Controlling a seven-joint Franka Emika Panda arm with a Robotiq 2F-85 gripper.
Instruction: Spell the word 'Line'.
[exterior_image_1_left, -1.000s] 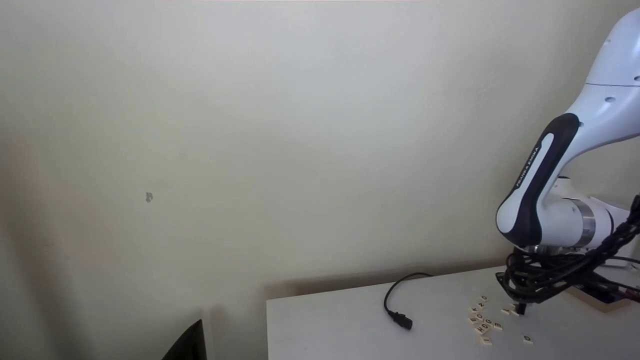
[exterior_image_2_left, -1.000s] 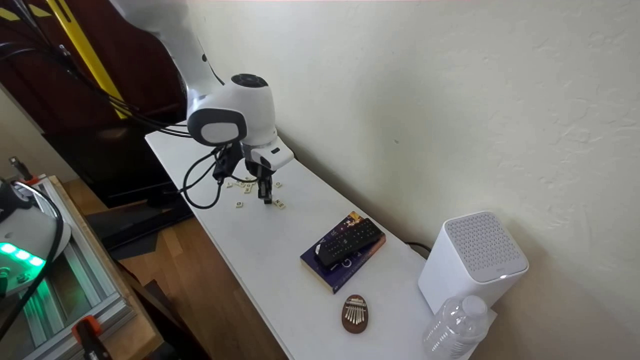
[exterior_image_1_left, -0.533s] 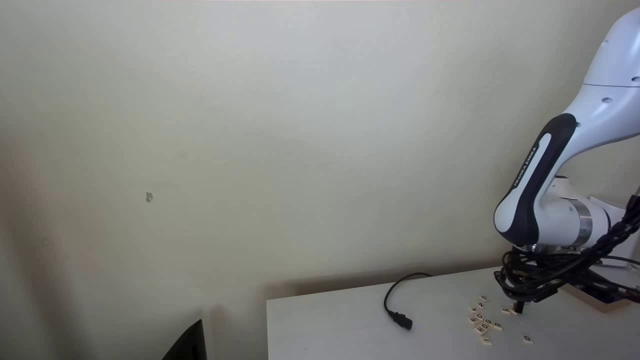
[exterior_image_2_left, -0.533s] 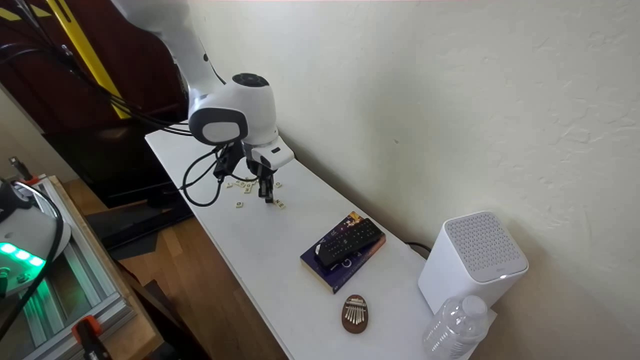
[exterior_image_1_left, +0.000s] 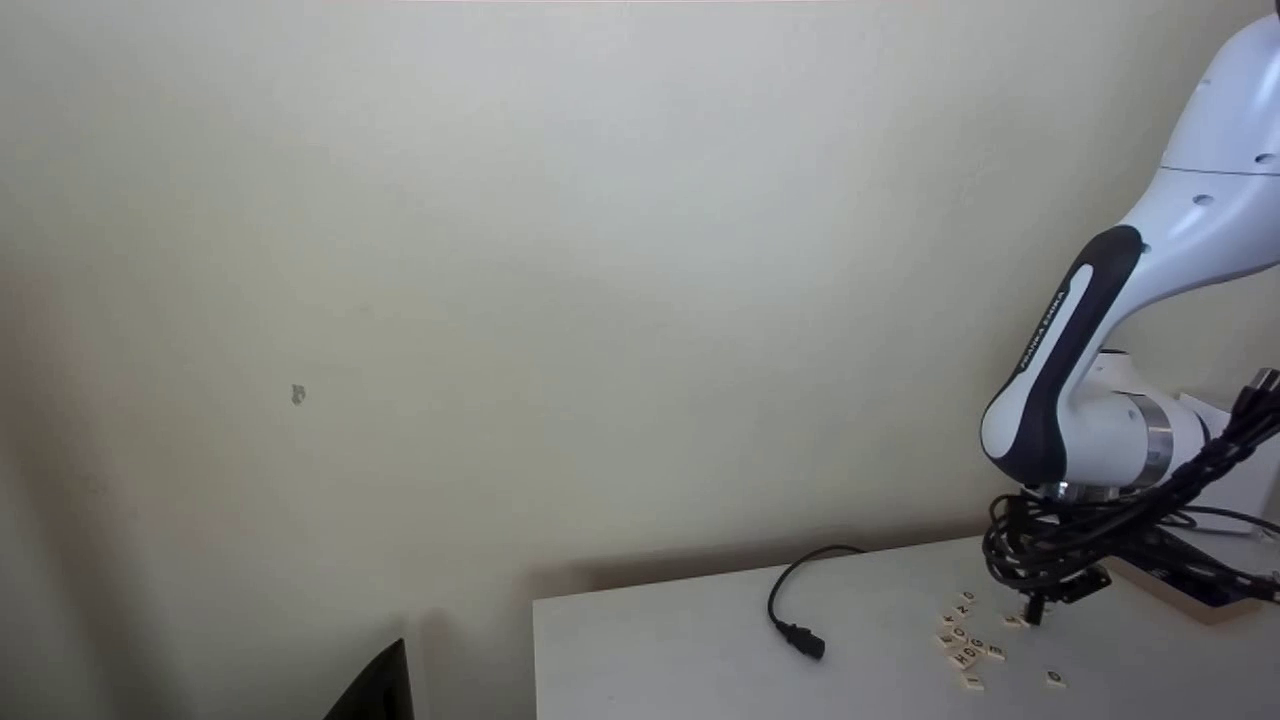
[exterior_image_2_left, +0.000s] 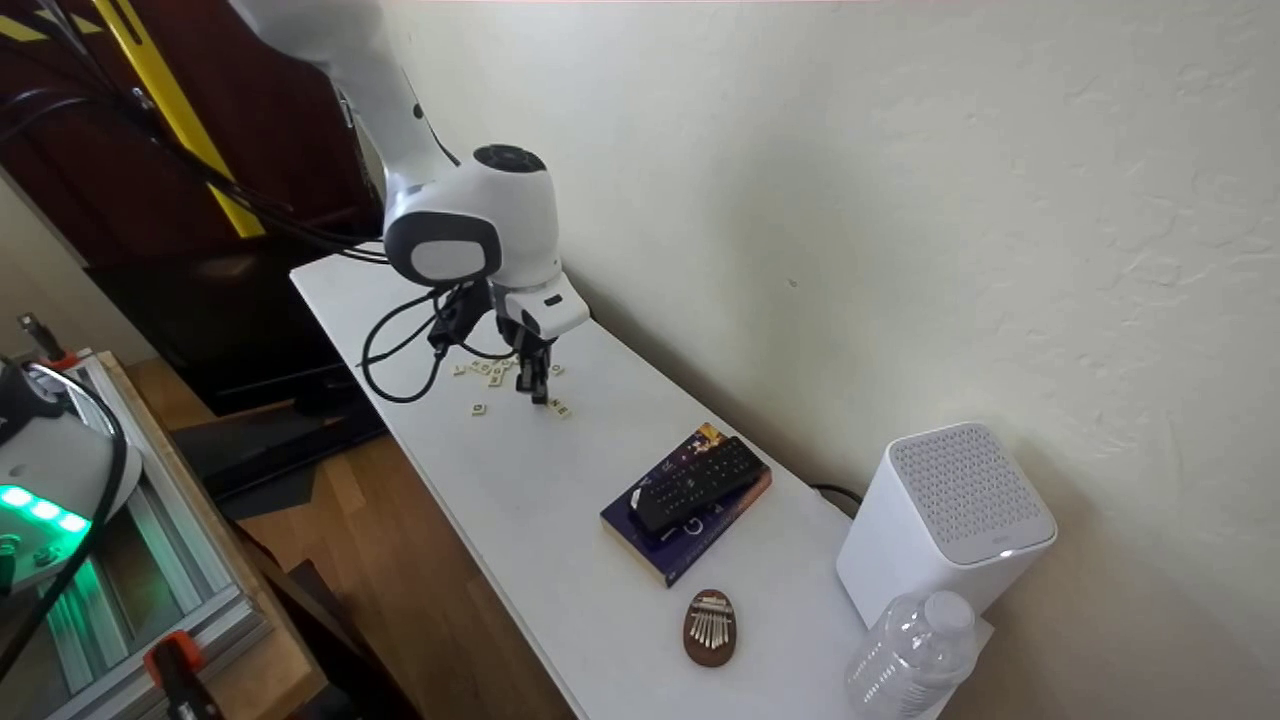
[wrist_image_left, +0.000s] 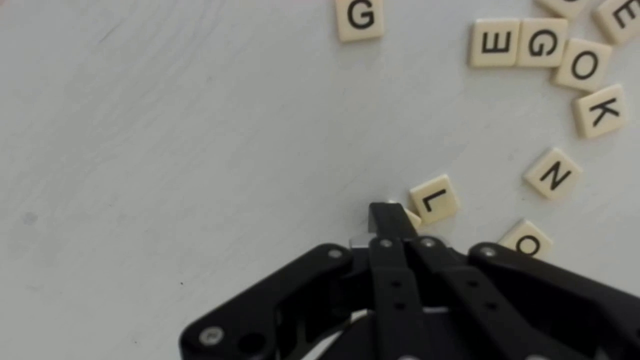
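Pale tan letter tiles lie on the white table. In the wrist view an L tile (wrist_image_left: 435, 198) lies just right of my gripper (wrist_image_left: 392, 220). A partly hidden tile (wrist_image_left: 413, 218) sits under the fingertips against the L; its letter is covered. In an exterior view two tiles lie side by side, right of my gripper (exterior_image_2_left: 540, 396). My gripper is shut, pointing down, its tips low at the tiles. An N tile (wrist_image_left: 554, 174) and an E tile (wrist_image_left: 496, 43) lie further off in the wrist view.
Other tiles lie nearby: O (wrist_image_left: 527, 242), K (wrist_image_left: 601, 111), G (wrist_image_left: 361, 19) and several more. A book (exterior_image_2_left: 690, 500) with a black remote (exterior_image_2_left: 700, 483), a kalimba (exterior_image_2_left: 710, 628), a white box (exterior_image_2_left: 945, 520) and a bottle (exterior_image_2_left: 915, 650) stand along the table. A black cable (exterior_image_1_left: 800, 640) lies there.
My arm and gripper have shifted slightly toward the L tile, leftward in an exterior view. The gripper stays shut. The loose tiles show no clear movement.
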